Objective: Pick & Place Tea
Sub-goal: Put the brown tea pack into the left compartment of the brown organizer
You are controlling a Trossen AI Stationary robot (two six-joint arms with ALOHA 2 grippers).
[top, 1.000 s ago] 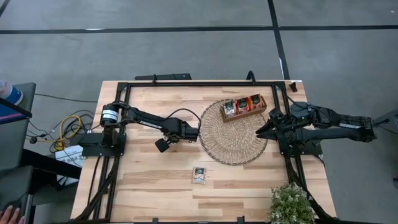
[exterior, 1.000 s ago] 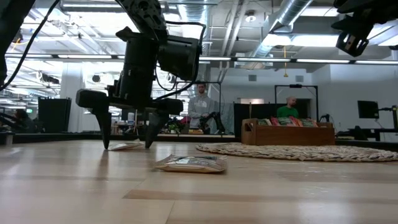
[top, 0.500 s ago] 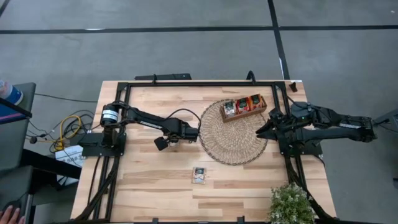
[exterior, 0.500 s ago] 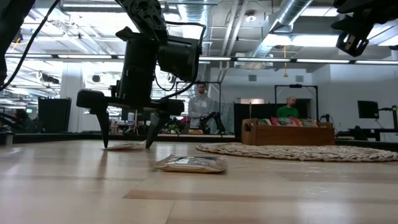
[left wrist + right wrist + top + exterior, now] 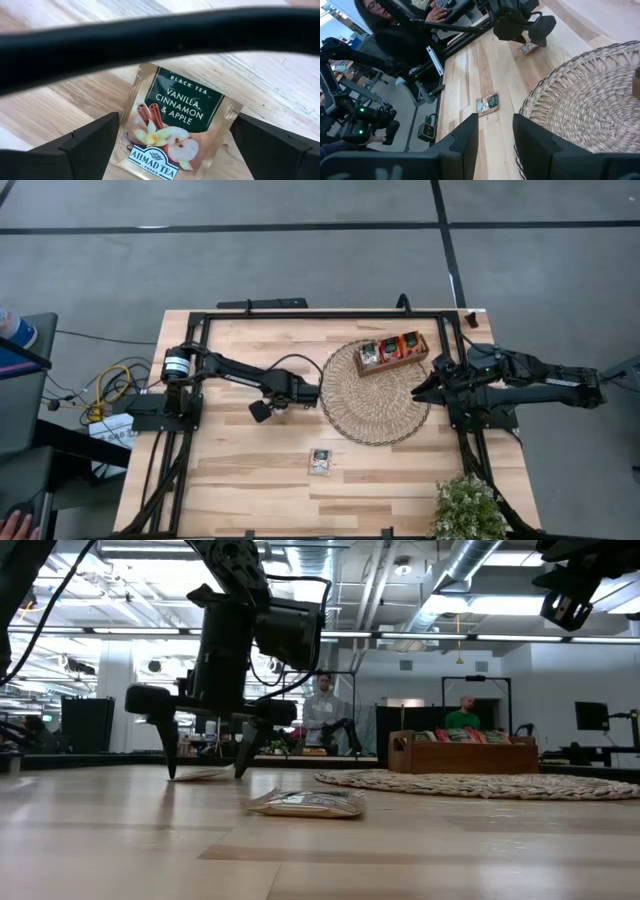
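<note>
Little has moved since earlier: left gripper (image 5: 204,772) jaws apart astride tea sachet (image 5: 172,131), mat at 3 o'clock; flat packet may slip w/ shallow pinch.

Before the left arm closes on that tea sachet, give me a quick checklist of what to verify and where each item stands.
1. Left gripper fingers spread wide: ok, they stand open.
2. Vanilla tea sachet lies between the two fingers: ok, one finger shows on each side of it in the left wrist view.
3. Sachet flat on the table: ok.
4. Fingertips low enough to pinch: ok, the low view shows them at the tabletop.
5. Second loose sachet out of the way: ok, it lies apart, nearer the table's front edge.
6. Right gripper clear of the work: ok, it waits at the far edge of the wicker mat.
</note>
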